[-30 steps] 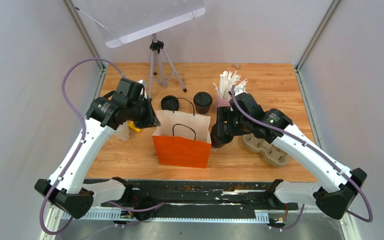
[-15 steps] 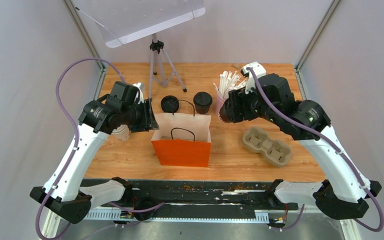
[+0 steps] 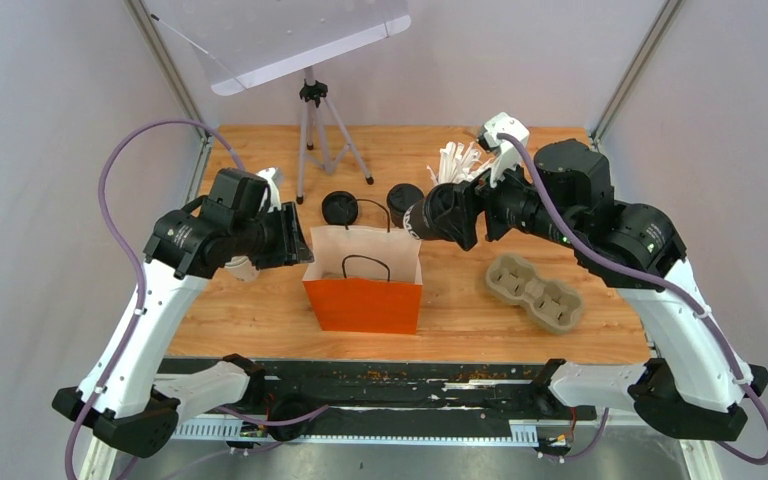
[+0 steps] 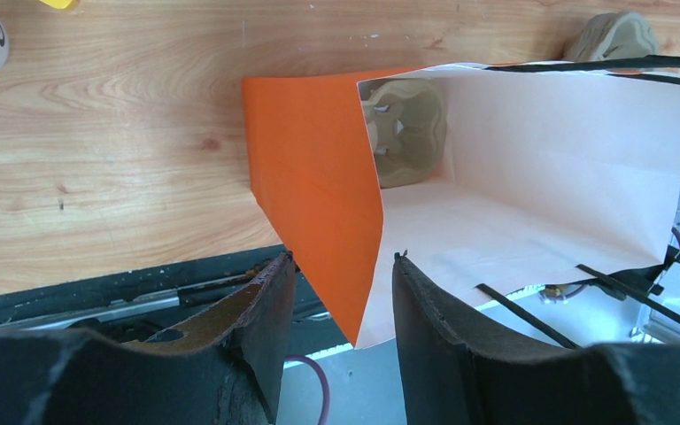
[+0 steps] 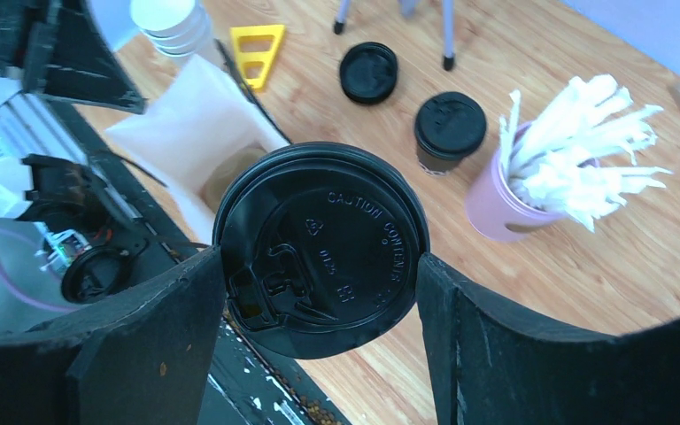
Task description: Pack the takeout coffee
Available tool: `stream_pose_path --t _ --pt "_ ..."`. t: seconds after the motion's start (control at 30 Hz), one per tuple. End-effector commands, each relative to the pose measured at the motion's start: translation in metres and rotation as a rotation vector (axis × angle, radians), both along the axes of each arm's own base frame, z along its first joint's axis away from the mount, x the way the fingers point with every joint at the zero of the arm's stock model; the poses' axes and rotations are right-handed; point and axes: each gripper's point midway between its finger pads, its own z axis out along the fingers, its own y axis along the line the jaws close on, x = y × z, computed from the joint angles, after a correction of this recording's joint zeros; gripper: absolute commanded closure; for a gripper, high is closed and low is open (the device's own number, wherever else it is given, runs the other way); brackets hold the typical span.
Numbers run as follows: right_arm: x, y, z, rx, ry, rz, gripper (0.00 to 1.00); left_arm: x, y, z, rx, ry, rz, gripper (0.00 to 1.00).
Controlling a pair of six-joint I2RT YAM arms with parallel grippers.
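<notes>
While the right gripper [image 5: 320, 266] is closed on a takeout cup [image 5: 336, 221], the cup's black lid is seen filling the whole space between the two fingers, turned toward the wrist camera, and the cup is carried clear of the table. A light, thin-walled paper body is to be expected, easily dented by a hard squeeze, and whether liquid is inside cannot be told. The snap-on lid could be popped off by pressure from the side, so the stiff band just under the lid rim is judged the best place for a hold, with the cup kept upright once it is lowered. Just below and beyond those fingers the white-lined mouth of the orange bag [image 5: 195, 124] is seen open, with a brown pulp tray [image 5: 230, 177] at its bottom. At the left gripper [image 4: 341, 261] the fingers are parted about halfway and nothing is held; the bag's orange corner edge stands in the gap between them. Farther past the right fingers, a second lidded cup [image 5: 449, 128] is stood on the table beside a pink cup of straws [image 5: 505, 195].
</notes>
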Motion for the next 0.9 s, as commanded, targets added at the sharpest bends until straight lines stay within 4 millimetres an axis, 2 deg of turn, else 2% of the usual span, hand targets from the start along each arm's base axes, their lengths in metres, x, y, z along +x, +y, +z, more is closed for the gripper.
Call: stream_pose_path --t 0.0,0.17,0.4,0.6,0.87 --pt "-0.017 0.012 0.045 0.138 -0.098 0.089 0.29 0.000 -0.004 0.005 -0.033 -0.020 -0.008 0.47" --pt "-0.029 0.027 0.048 0.184 -0.109 0.182 0.29 0.001 -0.010 0.000 -0.042 -0.012 -0.050 0.48" --pt "-0.039 0.058 0.020 0.141 -0.072 0.280 0.29 0.002 -0.014 0.005 -0.069 -0.039 -0.064 0.47" --pt "-0.025 0.073 0.002 0.068 -0.142 0.288 0.29 0.002 -0.014 -0.001 -0.058 -0.038 -0.078 0.46" --pt "-0.013 0.100 -0.044 -0.115 -0.191 0.351 0.29 0.007 -0.011 -0.002 -0.030 -0.067 -0.089 0.47"
